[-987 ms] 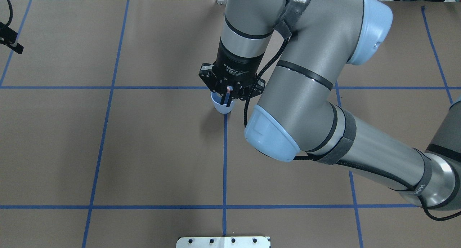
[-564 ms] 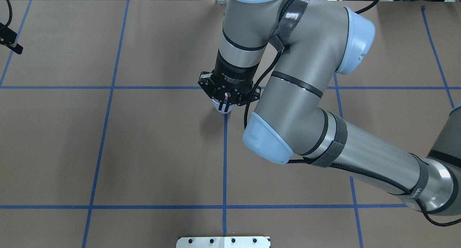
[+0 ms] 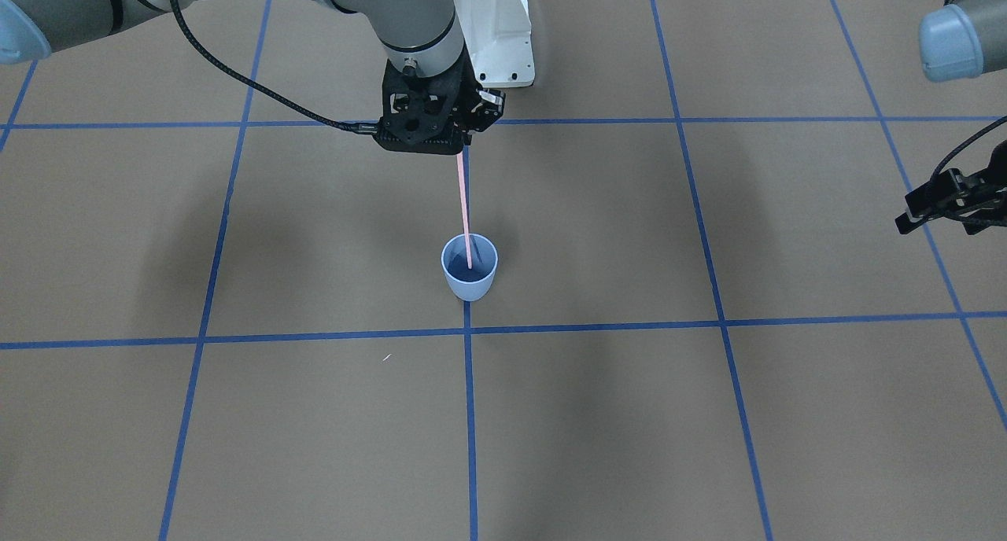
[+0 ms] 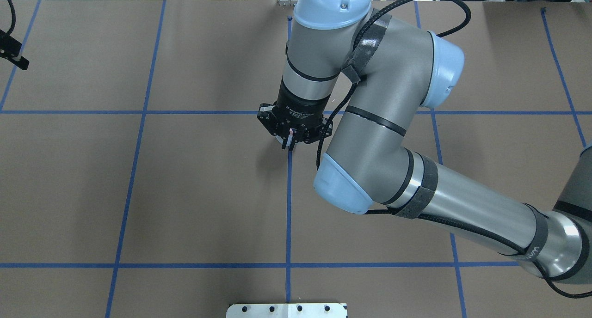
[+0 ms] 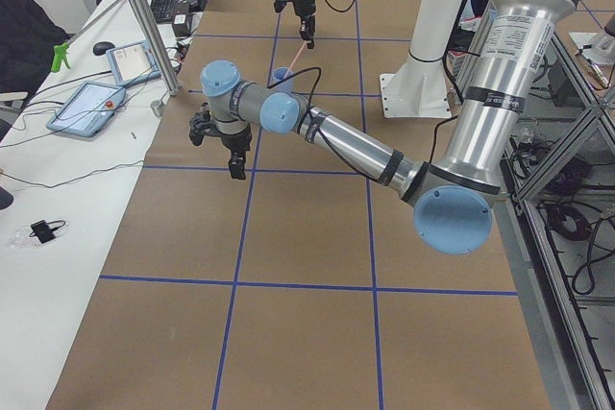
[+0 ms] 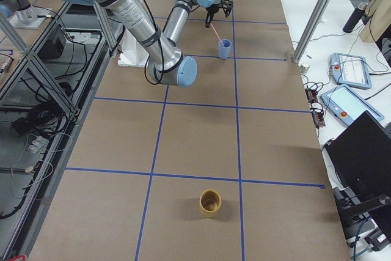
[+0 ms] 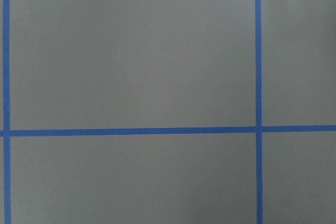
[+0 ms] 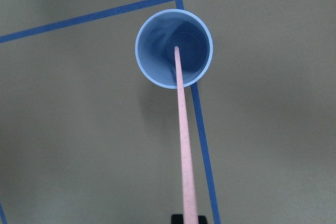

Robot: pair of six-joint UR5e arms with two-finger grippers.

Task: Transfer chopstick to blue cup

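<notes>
Brown paper covers the table point(image 3: 708, 415), ruled into squares by blue tape lines point(image 3: 315, 334). The blue cup point(image 3: 470, 288) stands upright on one of these lines, just beside a crossing, and serves as the mark for everything else.

The right arm point(image 4: 393, 124) reaches over the table and bends down so that its wrist hangs straight above the cup, hiding nearly all of it in the overhead view. The left arm point(image 5: 336, 136) stretches out well apart from the cup, toward the robot's left end of the table, over paper and tape lines.

The right gripper point(image 4: 290, 142) points down above the cup, its fingers pinched on the top end of the chopstick point(image 3: 463, 211). The left gripper point(image 3: 912, 217) hangs well to the side of the cup; whether its fingers are parted or together cannot be told.

A tan cup point(image 6: 209, 203) stands upright far from the blue one, toward the robot's right end of the table.

The chopstick hangs nearly upright, leaning a little, from the right gripper down to the blue cup — its lower tip lies inside the ring of the rim in the right wrist view, over the dark blue bottom. Whether the tip touches that bottom cannot be told.
</notes>
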